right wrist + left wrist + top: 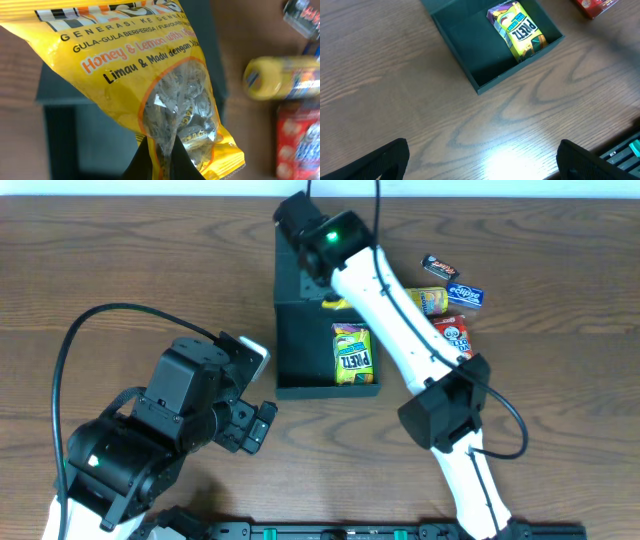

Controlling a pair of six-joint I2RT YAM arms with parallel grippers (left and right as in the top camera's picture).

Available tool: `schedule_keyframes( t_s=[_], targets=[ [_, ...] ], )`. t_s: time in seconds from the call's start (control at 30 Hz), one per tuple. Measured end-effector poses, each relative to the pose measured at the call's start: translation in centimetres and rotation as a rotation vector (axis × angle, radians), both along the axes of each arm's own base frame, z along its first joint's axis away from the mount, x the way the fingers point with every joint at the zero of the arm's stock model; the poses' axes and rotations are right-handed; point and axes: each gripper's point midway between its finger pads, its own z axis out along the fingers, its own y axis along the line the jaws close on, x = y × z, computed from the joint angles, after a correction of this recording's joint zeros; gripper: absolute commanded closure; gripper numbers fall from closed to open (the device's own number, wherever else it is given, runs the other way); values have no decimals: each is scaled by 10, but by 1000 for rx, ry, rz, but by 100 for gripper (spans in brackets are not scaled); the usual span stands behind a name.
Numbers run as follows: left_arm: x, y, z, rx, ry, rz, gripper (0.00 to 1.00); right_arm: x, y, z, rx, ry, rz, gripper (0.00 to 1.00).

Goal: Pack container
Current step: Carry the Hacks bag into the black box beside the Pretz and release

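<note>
Mid-worktop, box (303, 340) is sitting well far-right of L fingers (387, 160) and directly under R fingers (142, 167). R arm is covering box's far end in overhead; lid hard to make out. L fingers are hanging wide apart, holding nothing. R fingers are pinching yellow candy bag (150, 85) by its edge, above box.

I'm looking at a robot test bench, lab-like: a wood-grain table (120, 260), left arm (140, 450) and right arm (395, 310) over it, a loose cable (112, 307), a mounting rail (330, 531) along the near edge.
</note>
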Motion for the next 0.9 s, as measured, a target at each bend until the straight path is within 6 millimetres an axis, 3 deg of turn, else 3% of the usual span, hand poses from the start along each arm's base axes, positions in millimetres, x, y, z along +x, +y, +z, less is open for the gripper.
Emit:
schedule_keyframes(
  t_s=[0.37, 0.53, 0.63, 0.9],
  targets=[
    [0, 0, 0, 0, 0, 0, 5, -75, 26, -3, -61, 43, -222, 98],
    [0, 0, 0, 0, 0, 0, 5, -89, 36, -15, -61, 26, -305, 98],
    [0, 0, 0, 0, 0, 0, 5, -95, 31, -27, -86, 35, -362, 98],
    [0, 0, 0, 0, 0, 0, 5, -95, 29, -56, -114, 42, -379, 99]
  ],
)
